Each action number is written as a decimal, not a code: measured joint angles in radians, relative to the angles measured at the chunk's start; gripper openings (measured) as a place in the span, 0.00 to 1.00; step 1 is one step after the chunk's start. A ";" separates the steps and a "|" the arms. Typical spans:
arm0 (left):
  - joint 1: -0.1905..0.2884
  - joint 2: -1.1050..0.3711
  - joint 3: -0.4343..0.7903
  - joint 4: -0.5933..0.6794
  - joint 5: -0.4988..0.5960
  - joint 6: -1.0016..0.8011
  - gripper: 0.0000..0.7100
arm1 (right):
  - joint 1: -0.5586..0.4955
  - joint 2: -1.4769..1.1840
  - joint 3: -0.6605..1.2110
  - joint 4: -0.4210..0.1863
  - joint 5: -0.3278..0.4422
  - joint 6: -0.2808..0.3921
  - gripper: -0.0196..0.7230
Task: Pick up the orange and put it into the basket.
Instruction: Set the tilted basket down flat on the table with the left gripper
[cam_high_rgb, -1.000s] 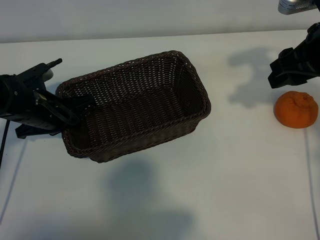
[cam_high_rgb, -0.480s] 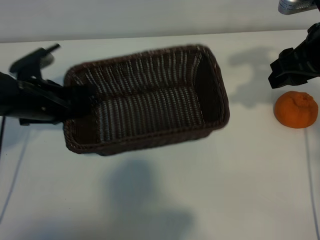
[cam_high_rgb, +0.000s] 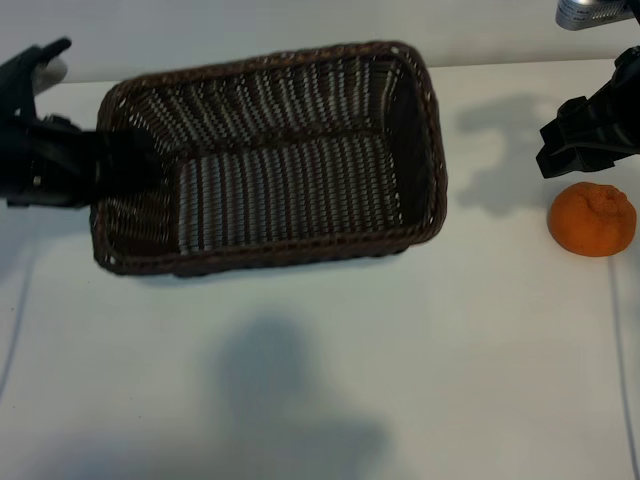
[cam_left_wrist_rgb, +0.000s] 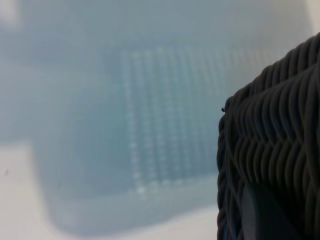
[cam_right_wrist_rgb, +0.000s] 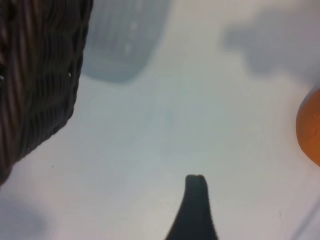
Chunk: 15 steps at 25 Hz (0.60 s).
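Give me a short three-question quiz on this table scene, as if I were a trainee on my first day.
1. True or false: the orange already lies inside the basket.
2. Which end effector grips the basket's rim? A) the left end effector B) the right end effector C) neither
3. Fill in: the orange sits on the table, close to the ____ end effector.

Key
1. False: it rests on the table, apart from the basket.
2. A: it is clamped on the basket's left end, and the basket's shadow lies apart from it, so it looks lifted.
3. right: that one hangs open just above and beside the orange, holding nothing.
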 joint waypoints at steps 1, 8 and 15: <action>0.000 0.020 -0.023 0.002 0.009 0.000 0.21 | 0.000 0.000 0.000 0.000 0.000 0.001 0.80; -0.034 0.192 -0.204 0.019 0.059 -0.001 0.21 | 0.000 0.000 -0.001 0.000 0.010 0.001 0.80; -0.159 0.346 -0.283 0.079 0.053 -0.071 0.21 | 0.000 0.000 -0.001 0.000 0.022 0.001 0.80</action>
